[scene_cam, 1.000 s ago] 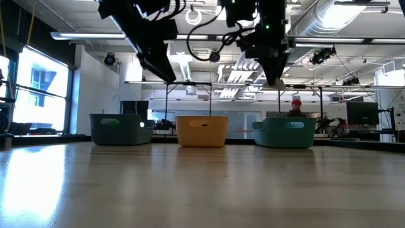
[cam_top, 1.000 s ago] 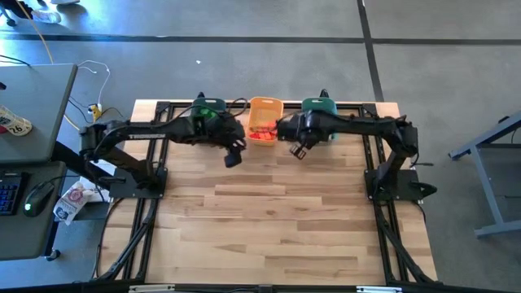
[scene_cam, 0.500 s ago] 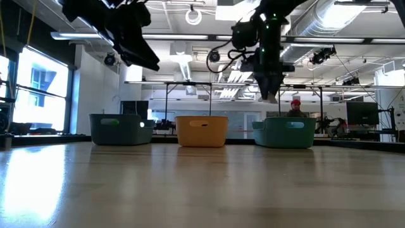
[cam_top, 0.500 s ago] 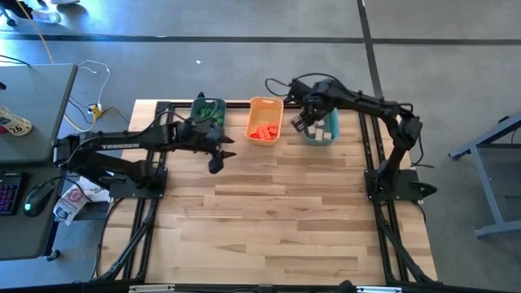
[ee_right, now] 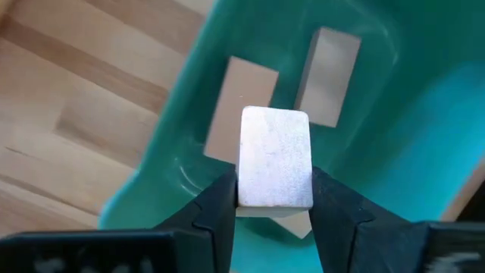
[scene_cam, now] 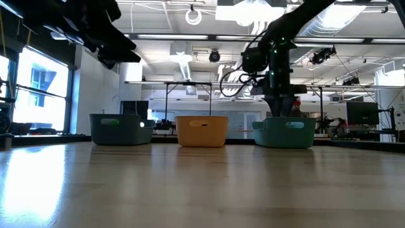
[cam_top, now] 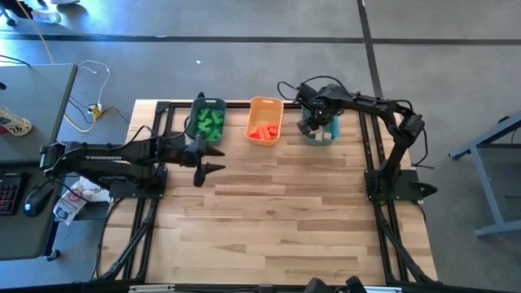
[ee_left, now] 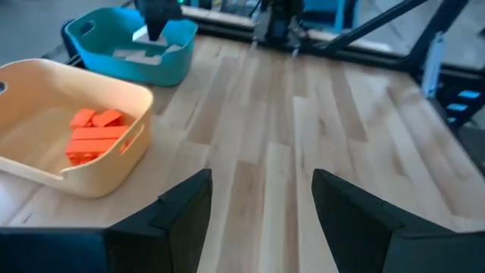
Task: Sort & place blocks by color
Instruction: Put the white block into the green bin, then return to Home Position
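My right gripper (cam_top: pixel 312 127) (ee_right: pixel 274 193) is over the right teal bin (cam_top: pixel 326 137) (ee_right: pixel 189 163), shut on a pale tan block (ee_right: pixel 274 155). Other tan blocks (ee_right: pixel 241 106) lie flat on that bin's floor. The middle orange bin (cam_top: pixel 264 107) (ee_left: pixel 45 87) holds red-orange blocks (cam_top: pixel 262 131) (ee_left: pixel 95 135). The left dark bin (cam_top: pixel 195 110) holds green blocks (cam_top: pixel 209 122). My left gripper (cam_top: pixel 207 168) (ee_left: pixel 261 193) is open and empty above the bare tabletop, on the near side of the green bin. In the low view the right gripper (scene_cam: pixel 278 107) reaches down to the teal bin's rim (scene_cam: pixel 285 121). My right gripper pinches the tan block between its two fingers, one on each of two opposite sides (ee_right: pixel 246 189). The fingers (ee_right: pixel 216 208) come from above, pointing down into the teal bin. The block is lifted clear of the blocks on the bin's floor.
The three bins stand in a row along the table's far edge. A black frame (cam_top: pixel 155 195) runs along the left and right sides of the wooden table (cam_top: pixel 277 220). A desk with a mouse and keyboard (cam_top: pixel 24 195) stands to the left.
My right gripper has carried the tan block down to the teal bin's rim. My left arm has drawn back toward the table's left and near side, uncovering the green bin.
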Controlling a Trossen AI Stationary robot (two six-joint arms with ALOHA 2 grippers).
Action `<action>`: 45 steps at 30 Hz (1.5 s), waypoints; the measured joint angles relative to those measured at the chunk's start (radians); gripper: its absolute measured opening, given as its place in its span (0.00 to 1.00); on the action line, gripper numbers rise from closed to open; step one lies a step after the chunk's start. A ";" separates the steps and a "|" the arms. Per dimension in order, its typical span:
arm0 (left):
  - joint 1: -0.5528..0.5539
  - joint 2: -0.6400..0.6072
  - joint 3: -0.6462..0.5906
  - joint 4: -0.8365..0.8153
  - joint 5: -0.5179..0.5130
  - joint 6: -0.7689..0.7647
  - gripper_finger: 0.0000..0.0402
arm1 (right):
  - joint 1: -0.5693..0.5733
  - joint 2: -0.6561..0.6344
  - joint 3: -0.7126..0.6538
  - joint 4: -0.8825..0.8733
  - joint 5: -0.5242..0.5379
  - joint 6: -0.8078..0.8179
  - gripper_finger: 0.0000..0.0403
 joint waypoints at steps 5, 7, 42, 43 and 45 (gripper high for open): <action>-0.044 -0.069 -0.051 0.059 0.000 -0.017 0.53 | -0.005 0.000 -0.039 0.007 0.011 -0.002 0.38; -0.060 -0.091 -0.076 0.095 0.000 -0.016 0.53 | -0.005 0.000 -0.042 0.011 0.011 -0.015 0.43; -0.083 -0.361 -0.461 0.468 -0.006 -0.037 0.53 | 0.348 -0.808 -0.520 0.457 -0.022 -0.133 0.52; -0.083 -0.367 -0.461 0.468 -0.004 -0.032 0.53 | 0.365 -0.843 -0.544 0.468 -0.023 -0.130 0.52; -0.083 -0.381 -0.461 0.466 0.011 -0.031 0.53 | 0.402 -0.912 -0.592 0.490 -0.021 -0.127 0.52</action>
